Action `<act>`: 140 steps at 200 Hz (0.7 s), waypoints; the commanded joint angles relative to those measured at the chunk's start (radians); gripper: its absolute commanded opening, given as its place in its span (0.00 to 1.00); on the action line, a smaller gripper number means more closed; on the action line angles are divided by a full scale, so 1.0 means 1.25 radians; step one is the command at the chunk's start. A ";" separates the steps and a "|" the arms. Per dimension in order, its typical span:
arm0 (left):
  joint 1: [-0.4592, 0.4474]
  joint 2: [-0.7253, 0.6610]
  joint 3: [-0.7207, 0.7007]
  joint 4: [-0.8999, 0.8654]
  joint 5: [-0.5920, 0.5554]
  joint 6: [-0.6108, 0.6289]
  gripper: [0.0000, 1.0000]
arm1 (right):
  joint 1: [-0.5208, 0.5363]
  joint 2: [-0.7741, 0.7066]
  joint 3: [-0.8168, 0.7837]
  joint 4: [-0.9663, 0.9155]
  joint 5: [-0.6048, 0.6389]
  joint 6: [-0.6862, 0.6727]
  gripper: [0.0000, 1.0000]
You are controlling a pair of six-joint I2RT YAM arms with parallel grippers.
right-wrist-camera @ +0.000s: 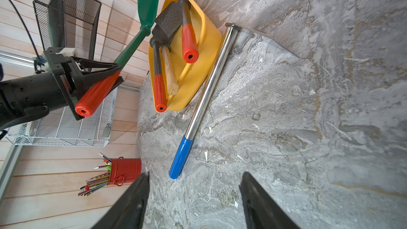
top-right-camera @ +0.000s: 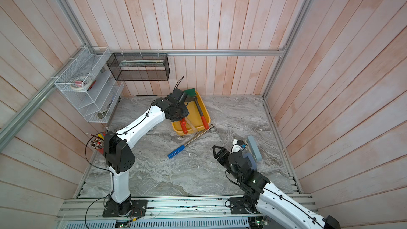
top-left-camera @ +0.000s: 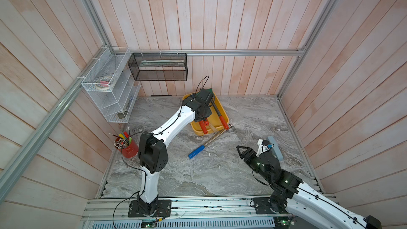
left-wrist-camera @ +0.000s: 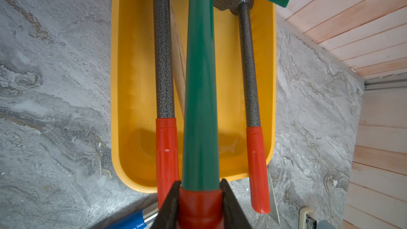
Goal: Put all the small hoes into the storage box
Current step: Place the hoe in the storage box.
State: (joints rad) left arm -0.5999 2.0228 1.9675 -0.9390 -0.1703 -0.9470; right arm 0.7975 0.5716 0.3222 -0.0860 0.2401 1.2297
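Observation:
The small hoe [right-wrist-camera: 130,49] has a green blade [top-left-camera: 210,90] [top-right-camera: 191,92], a green shaft [left-wrist-camera: 199,84] and a red grip. My left gripper [left-wrist-camera: 200,183] [top-left-camera: 201,112] [top-right-camera: 177,112] [right-wrist-camera: 116,71] is shut on it where the shaft meets the grip. It hangs lengthwise over the yellow storage box [top-left-camera: 199,132] [top-right-camera: 179,132] [left-wrist-camera: 136,84] [right-wrist-camera: 193,78], clear of it, with the blade beyond the box's far end near the wall. My right gripper [right-wrist-camera: 193,175] [top-left-camera: 241,149] [top-right-camera: 217,150] stands open and empty over the bare table at the front right.
Two speckled grey tools with red grips [left-wrist-camera: 165,62] [left-wrist-camera: 248,73] and a wooden handle [right-wrist-camera: 168,71] lie in the box. A chrome bar with a blue grip [top-left-camera: 206,143] lies against its near corner. Red pencil can [top-left-camera: 128,147], white wire rack [top-left-camera: 110,89], black mesh basket [top-left-camera: 158,67], grey-blue block [top-left-camera: 275,147].

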 commanded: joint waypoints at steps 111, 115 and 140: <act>0.021 0.099 0.125 0.033 -0.043 -0.046 0.00 | -0.004 -0.043 -0.013 -0.056 0.009 0.010 0.68; 0.022 0.101 0.125 0.033 -0.043 -0.047 0.00 | -0.004 -0.044 -0.013 -0.057 0.009 0.010 0.68; 0.024 0.112 0.125 0.033 -0.046 -0.051 0.00 | -0.004 -0.049 -0.012 -0.061 0.010 0.011 0.68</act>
State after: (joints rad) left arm -0.5785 2.1521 2.0720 -0.9585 -0.1703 -1.0035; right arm 0.7975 0.5220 0.3222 -0.1337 0.2386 1.2373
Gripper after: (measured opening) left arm 0.283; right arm 0.682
